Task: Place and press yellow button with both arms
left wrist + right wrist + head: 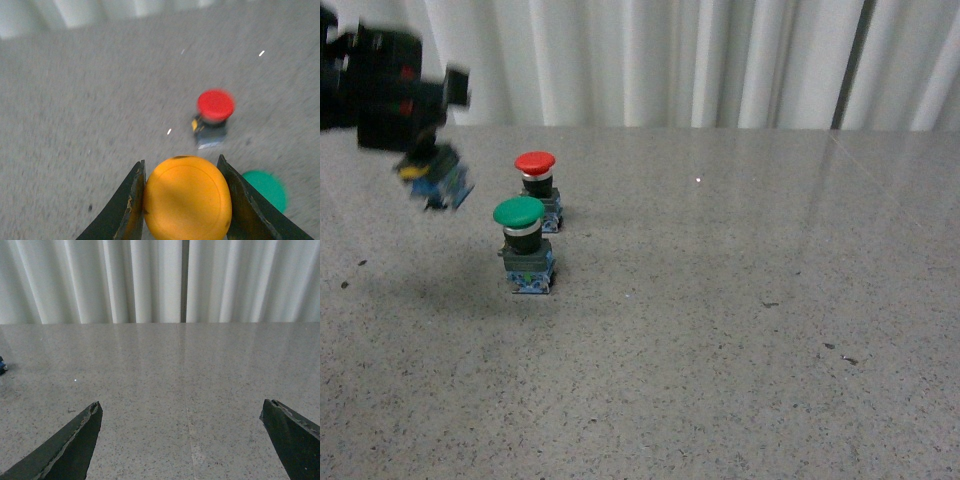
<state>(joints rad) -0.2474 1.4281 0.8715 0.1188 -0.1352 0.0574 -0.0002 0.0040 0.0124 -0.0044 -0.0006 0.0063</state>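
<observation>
My left gripper [420, 160] is shut on the yellow button [438, 178] and holds it tilted in the air at the far left, above the table; the picture is blurred there. In the left wrist view the wide yellow cap [187, 197] fills the gap between the two black jaws of the left gripper [182, 200]. My right gripper [182, 440] is open and empty, its jaws far apart over bare table; it does not show in the front view.
A green-capped switch [523, 245] stands upright on the grey speckled table [720, 330], a red-capped switch [538, 188] just behind it. Both show in the left wrist view, red [215, 112] and green [267, 189]. White curtains [670, 60] close the back.
</observation>
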